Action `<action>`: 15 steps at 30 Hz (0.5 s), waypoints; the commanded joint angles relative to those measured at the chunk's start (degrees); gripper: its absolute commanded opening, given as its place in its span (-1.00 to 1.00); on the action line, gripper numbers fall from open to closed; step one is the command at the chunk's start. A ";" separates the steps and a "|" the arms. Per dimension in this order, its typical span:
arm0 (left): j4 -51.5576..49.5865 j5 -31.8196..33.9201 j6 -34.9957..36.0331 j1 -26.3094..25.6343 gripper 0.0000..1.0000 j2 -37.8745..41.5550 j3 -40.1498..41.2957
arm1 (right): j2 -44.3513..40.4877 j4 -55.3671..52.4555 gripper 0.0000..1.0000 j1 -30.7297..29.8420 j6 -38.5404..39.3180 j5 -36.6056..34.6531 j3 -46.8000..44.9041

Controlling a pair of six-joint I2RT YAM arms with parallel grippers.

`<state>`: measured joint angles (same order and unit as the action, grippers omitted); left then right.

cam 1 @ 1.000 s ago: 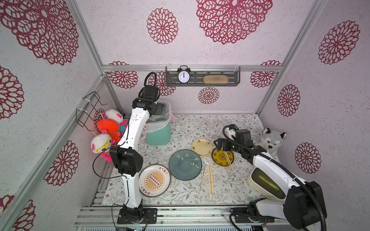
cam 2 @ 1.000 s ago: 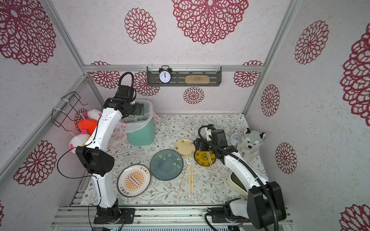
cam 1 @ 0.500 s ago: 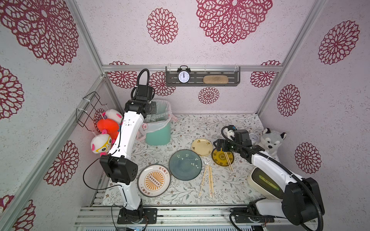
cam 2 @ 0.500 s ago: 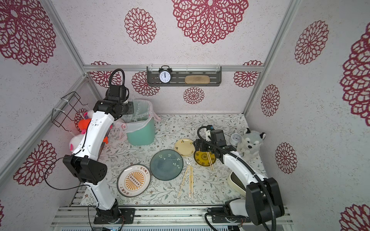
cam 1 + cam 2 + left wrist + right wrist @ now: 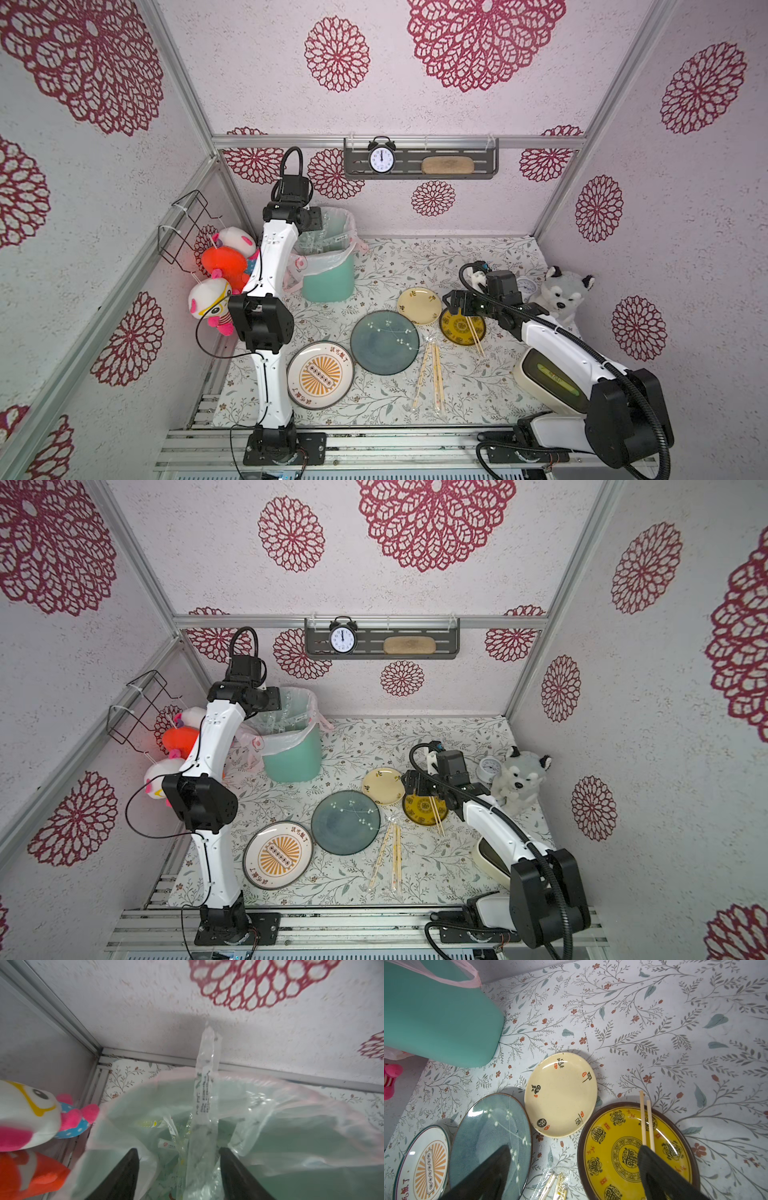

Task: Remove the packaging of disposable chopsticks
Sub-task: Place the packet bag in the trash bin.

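Observation:
My left gripper (image 5: 178,1149) hangs over the lined green bin (image 5: 328,282) and is open. A clear packaging sleeve (image 5: 204,1088) stands upright between its jaws, close to one finger, with its lower end down among other crumpled sleeves (image 5: 320,243). My right gripper (image 5: 575,1148) is open and empty, low over the plates. A bare pair of disposable chopsticks (image 5: 642,1118) lies across the yellow plate (image 5: 453,336) under one finger. Two wrapped pairs (image 5: 430,376) lie on the table beside the blue plate (image 5: 384,343), and their ends show in the right wrist view (image 5: 556,1186).
A cream plate (image 5: 419,305) and a white-and-orange plate (image 5: 320,374) lie near the blue one. A husky toy (image 5: 563,291) and a small clock (image 5: 524,286) stand at the right wall. Plush toys (image 5: 224,257) hang by the left arm.
The left arm's wrist has shifted a little to the left above the bin, and its elbow swung out and back. The right arm has hardly moved.

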<state>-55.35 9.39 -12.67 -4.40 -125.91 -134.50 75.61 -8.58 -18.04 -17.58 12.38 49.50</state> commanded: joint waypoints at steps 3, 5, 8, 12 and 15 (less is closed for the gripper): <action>-0.67 -2.32 -0.18 -1.36 -0.42 1.16 0.94 | -1.78 1.37 0.92 -0.14 1.12 0.54 -0.14; -0.53 -0.85 -0.20 -1.66 -0.90 2.43 2.25 | -1.87 1.44 0.90 -0.16 1.19 0.54 -0.18; 1.81 0.72 -0.06 -1.83 -1.00 5.79 6.41 | -2.13 1.70 0.90 -0.19 1.06 0.89 -0.48; 6.45 0.49 -0.06 -2.10 -1.00 11.64 12.49 | -1.83 1.76 0.90 -0.21 1.21 0.88 -0.24; 3.62 0.08 -0.87 -2.39 -0.22 12.79 12.63 | -1.39 1.55 0.90 -0.14 1.35 0.98 -0.10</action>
<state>-53.23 8.86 -13.08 -6.50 -115.96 -121.73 75.42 -8.12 -18.04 -17.58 12.53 49.15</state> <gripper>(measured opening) 0.221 0.950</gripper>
